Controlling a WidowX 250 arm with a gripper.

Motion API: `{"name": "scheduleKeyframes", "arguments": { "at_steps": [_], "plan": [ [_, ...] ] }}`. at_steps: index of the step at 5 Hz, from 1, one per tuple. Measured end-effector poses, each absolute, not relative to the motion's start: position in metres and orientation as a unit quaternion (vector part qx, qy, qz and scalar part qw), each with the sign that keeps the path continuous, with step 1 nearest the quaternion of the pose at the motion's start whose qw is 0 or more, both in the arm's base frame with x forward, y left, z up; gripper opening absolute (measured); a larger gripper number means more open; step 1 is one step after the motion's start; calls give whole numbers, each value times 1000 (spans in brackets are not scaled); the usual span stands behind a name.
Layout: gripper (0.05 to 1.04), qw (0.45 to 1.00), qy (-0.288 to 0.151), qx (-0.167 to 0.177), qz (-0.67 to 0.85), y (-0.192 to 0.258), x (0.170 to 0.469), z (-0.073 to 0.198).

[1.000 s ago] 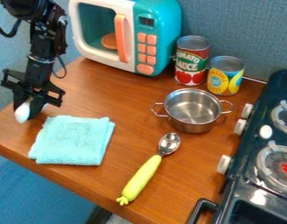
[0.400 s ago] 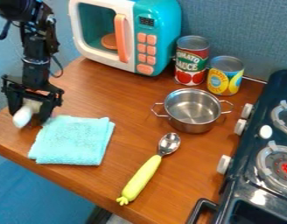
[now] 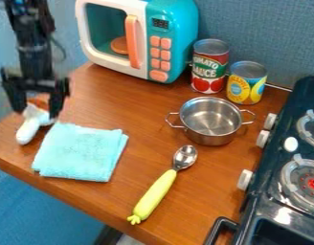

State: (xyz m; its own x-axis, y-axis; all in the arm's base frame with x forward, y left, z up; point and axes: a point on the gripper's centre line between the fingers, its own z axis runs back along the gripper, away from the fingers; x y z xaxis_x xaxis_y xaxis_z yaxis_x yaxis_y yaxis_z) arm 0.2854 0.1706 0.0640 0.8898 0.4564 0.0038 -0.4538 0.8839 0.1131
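At the left of the camera view, the black gripper (image 3: 37,113) hangs low over the table's left end. Its two fingers stand apart, one on either side of a white, elongated object (image 3: 28,130) with an orange-brown patch at its upper end. That object lies slanted, its rounded white end pointing down-left, beside the upper left corner of a folded light-blue cloth (image 3: 82,152). Whether a finger touches the object, I cannot tell.
A spoon with a yellow-green handle (image 3: 154,195) lies right of the cloth. Behind it are a steel pot (image 3: 210,136), a tomato can (image 3: 208,72), a second can (image 3: 246,86) and a teal toy microwave (image 3: 174,24). A black stove (image 3: 274,167) borders the right side.
The gripper has opened around the white object, which now lies lower and more slanted. The arm has shifted slightly left and up since the last frame. The cloth has moved a little.
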Motion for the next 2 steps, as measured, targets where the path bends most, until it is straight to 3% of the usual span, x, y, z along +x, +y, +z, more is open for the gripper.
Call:
{"name": "scheduleKeyframes", "arguments": {
  "at_steps": [2],
  "plan": [
    [1004,982,-50,64,170,131,290,133]
  ]
}}
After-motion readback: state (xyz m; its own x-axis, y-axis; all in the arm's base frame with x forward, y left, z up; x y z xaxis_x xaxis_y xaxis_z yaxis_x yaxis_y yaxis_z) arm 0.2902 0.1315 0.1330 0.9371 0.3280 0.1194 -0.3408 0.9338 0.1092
